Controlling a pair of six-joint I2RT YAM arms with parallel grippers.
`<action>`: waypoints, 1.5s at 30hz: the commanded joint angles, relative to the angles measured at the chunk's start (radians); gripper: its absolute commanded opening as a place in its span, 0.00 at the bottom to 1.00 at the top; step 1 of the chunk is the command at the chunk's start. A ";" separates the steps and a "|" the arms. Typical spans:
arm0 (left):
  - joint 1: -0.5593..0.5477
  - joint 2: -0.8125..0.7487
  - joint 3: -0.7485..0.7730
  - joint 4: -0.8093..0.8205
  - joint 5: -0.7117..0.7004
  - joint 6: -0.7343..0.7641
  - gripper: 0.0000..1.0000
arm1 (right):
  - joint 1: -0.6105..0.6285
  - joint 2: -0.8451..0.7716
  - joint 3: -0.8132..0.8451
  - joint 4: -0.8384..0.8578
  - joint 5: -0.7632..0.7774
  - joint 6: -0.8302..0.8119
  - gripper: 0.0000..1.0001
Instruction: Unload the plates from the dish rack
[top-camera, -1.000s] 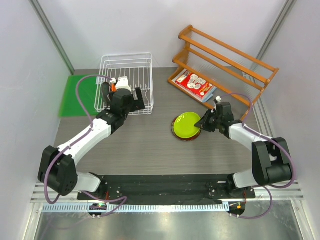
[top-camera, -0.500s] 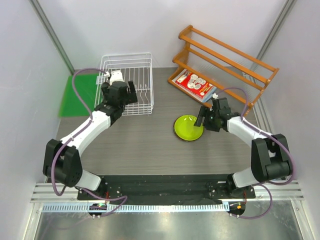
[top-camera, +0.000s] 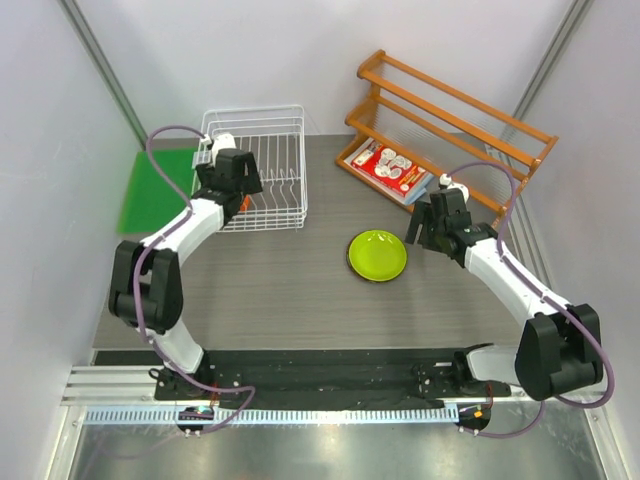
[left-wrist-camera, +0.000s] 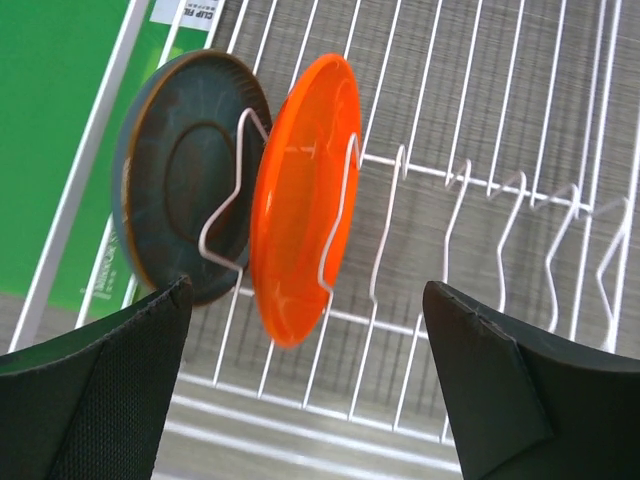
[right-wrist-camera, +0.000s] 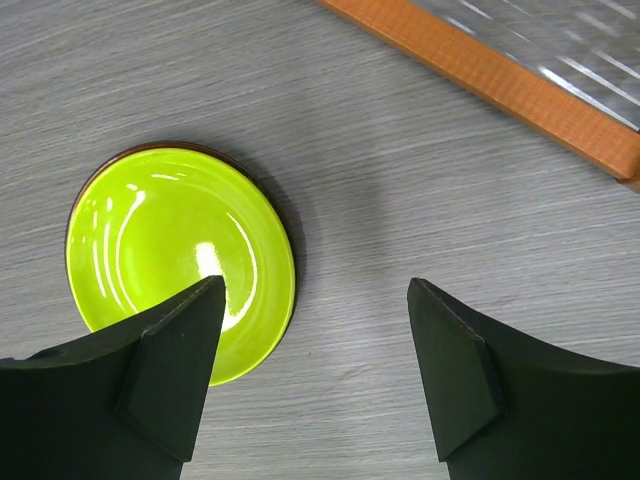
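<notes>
Only my left wrist view shows the orange plate (left-wrist-camera: 300, 200) and blue-grey plate (left-wrist-camera: 175, 190) upright between prongs at one end of the dish rack (left-wrist-camera: 430, 172), open slots alongside, my left claw (left-wrist-camera: 308, 290) spread before them. My right claw (right-wrist-camera: 315, 288), spread too, hangs over bare counter (right-wrist-camera: 400, 170) beside the lime green plate (right-wrist-camera: 170, 250) lying flat.

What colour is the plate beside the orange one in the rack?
Blue-grey plate, brownish rim; left wrist view shows it best.
</notes>
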 joint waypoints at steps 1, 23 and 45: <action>0.025 0.096 0.097 0.091 -0.015 0.031 0.94 | 0.003 0.020 0.032 -0.009 0.026 -0.014 0.79; 0.048 0.179 0.173 0.107 -0.090 0.055 0.01 | 0.003 0.089 0.009 0.028 0.015 -0.023 0.77; -0.039 -0.184 0.150 -0.103 0.067 -0.001 0.00 | 0.005 -0.050 -0.005 0.103 -0.165 -0.029 0.77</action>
